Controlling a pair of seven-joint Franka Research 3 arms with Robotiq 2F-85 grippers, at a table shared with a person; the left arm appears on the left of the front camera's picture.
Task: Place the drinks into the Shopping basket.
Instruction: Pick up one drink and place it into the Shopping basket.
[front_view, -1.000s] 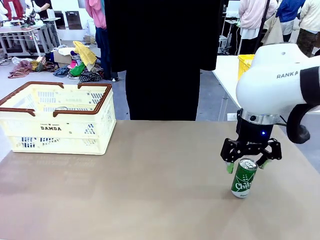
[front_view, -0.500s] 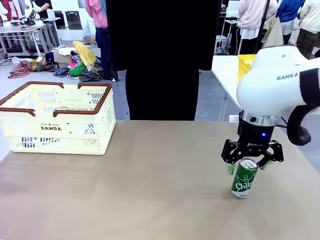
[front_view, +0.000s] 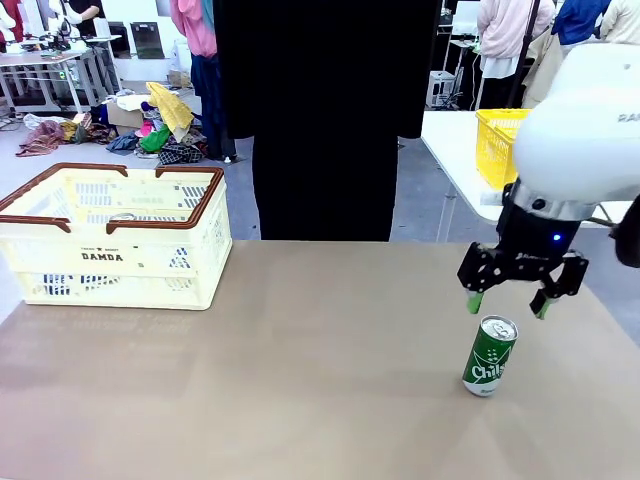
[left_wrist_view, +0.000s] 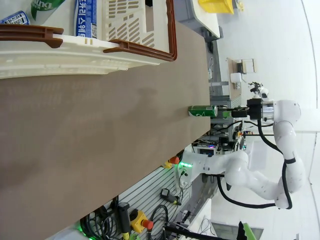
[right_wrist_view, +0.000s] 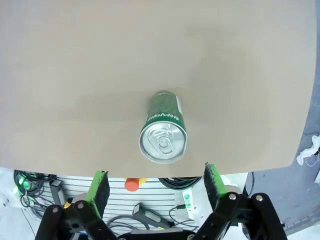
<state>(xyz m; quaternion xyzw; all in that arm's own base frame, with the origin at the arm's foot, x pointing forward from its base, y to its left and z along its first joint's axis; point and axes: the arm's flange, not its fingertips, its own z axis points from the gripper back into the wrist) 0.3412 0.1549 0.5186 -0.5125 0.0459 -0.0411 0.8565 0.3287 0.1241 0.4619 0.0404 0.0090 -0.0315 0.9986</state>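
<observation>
A brown table runs toward a person in black at its far edge. A green can stands upright near the right side — the right gripper hovers just above it, jaws open and clear of the can. The Shopping basket sits at the far left, well apart, with cans lying inside. The left gripper's jaws are spread wide too

One green aluminium drink can stands at four o'clock; one cream slotted plastic basket at ten o'clock.
</observation>
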